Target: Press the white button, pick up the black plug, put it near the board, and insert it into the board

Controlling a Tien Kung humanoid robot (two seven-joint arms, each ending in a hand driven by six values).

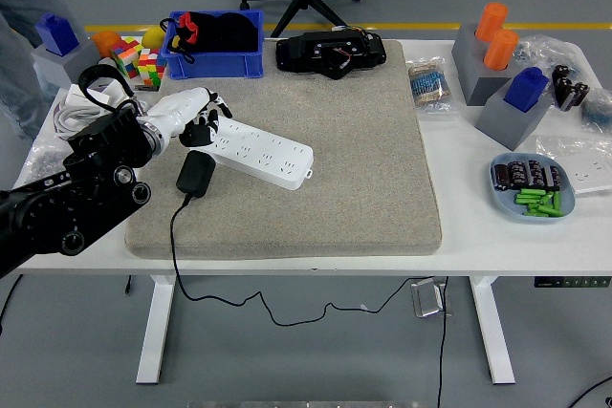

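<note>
Power strip (252,149) on the mat: left hand (194,118) (fingers nearly closed, holding nothing) over its end could nudge it askew.

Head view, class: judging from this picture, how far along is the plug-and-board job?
Nothing looks finished. In hand: the left hand hovers at the left end of the white power strip, where the button would be; contact cannot be confirmed. Left: the black plug lies ungrasped on the grey mat, beside the strip, not inserted.
</note>
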